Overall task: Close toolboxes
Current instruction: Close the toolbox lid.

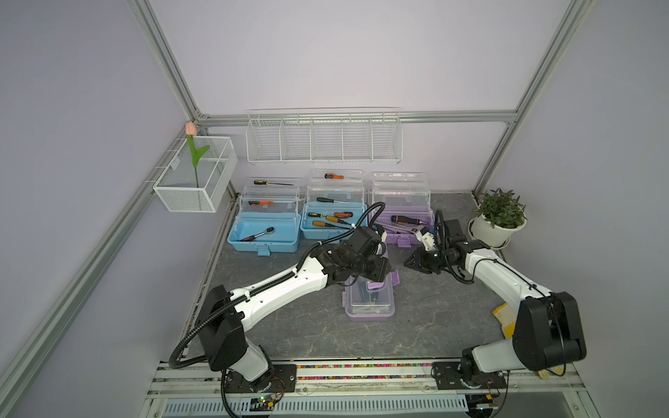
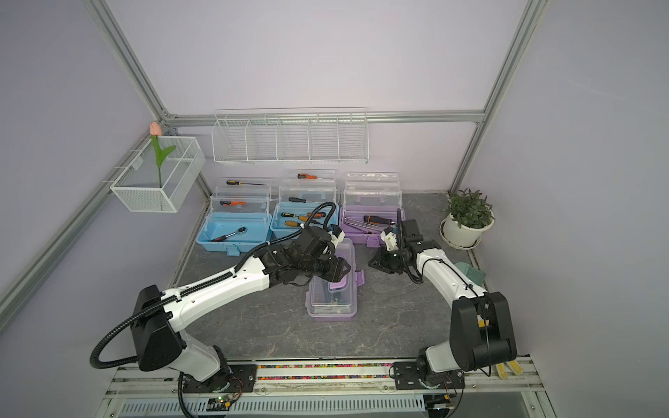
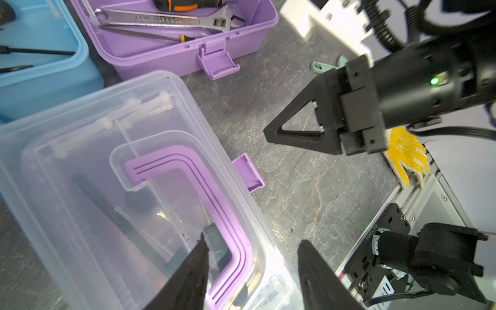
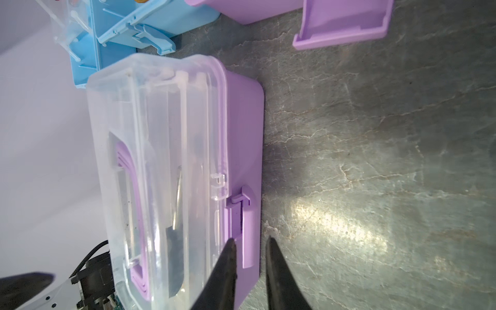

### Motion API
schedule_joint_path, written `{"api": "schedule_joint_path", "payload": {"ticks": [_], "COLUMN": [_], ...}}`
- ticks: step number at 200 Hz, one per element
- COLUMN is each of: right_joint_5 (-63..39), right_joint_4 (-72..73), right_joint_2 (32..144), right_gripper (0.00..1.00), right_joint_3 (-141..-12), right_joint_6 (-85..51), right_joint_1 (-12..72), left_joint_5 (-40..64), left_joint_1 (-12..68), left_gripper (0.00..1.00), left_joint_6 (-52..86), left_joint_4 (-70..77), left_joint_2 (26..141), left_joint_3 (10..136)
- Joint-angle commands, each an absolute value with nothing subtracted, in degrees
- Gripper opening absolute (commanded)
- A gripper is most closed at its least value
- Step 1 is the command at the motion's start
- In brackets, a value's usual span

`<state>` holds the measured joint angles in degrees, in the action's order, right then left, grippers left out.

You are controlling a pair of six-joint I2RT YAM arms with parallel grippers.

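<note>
A purple toolbox (image 1: 369, 307) (image 2: 331, 304) lies mid-table with its clear lid (image 3: 107, 161) down and its latch (image 3: 248, 171) (image 4: 241, 214) sticking out sideways. My left gripper (image 1: 380, 271) (image 3: 252, 241) hovers open over that lid beside the purple handle (image 3: 188, 166), holding nothing. My right gripper (image 1: 409, 262) (image 4: 250, 239) points at the latch side from a short way off; its fingertips stand a narrow gap apart with nothing between them. Along the back stand two light blue toolboxes (image 1: 264, 231) (image 1: 325, 235) and another purple toolbox (image 1: 402, 220) (image 3: 161, 56), all open with trays raised and tools inside.
A potted plant (image 1: 499, 217) stands at the back right. A long white wire basket (image 1: 324, 139) hangs on the back wall, and a smaller basket (image 1: 197, 173) with a tulip on the left rail. A yellow glove (image 1: 505, 318) (image 3: 405, 155) lies by the right arm.
</note>
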<state>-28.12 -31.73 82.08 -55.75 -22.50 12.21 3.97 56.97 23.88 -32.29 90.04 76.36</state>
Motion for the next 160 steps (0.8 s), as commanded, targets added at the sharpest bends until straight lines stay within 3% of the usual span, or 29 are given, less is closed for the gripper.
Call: {"api": "schedule_joint_path", "payload": {"ticks": [1, 42, 68, 95, 160], "right_joint_5": [-26.82, -26.42, -26.38, -27.63, -25.25], "right_joint_4": [-32.54, -32.54, -30.58, -28.07, -28.71], "right_joint_2": [79.89, 78.07, 75.57, 74.08, 74.11], "right_gripper": [0.23, 0.25, 0.42, 0.52, 0.55], "right_joint_3": [-55.85, -55.02, -52.78, -51.11, -47.69], "right_joint_6": [-22.00, -21.49, -22.47, -25.40, -25.71], "right_joint_1": [12.48, 12.48, 12.44, 12.52, 13.49], "left_joint_5": [2.97, -9.65, -18.07, -16.56, -14.08], "left_joint_1": [57.22, 57.22, 57.05, 55.66, 54.15], "left_gripper": [0.56, 0.65, 0.85, 0.93, 0.87], "left_joint_6": [23.56, 25.14, 27.38, 28.98, 29.79], "left_joint_4": [-33.89, -41.62, -43.65, -40.62, -40.65], "left_joint_2": [89.41, 88.70, 88.87, 90.58, 95.04], "left_joint_3": [78.66, 79.37, 77.57, 75.47, 74.78]}}
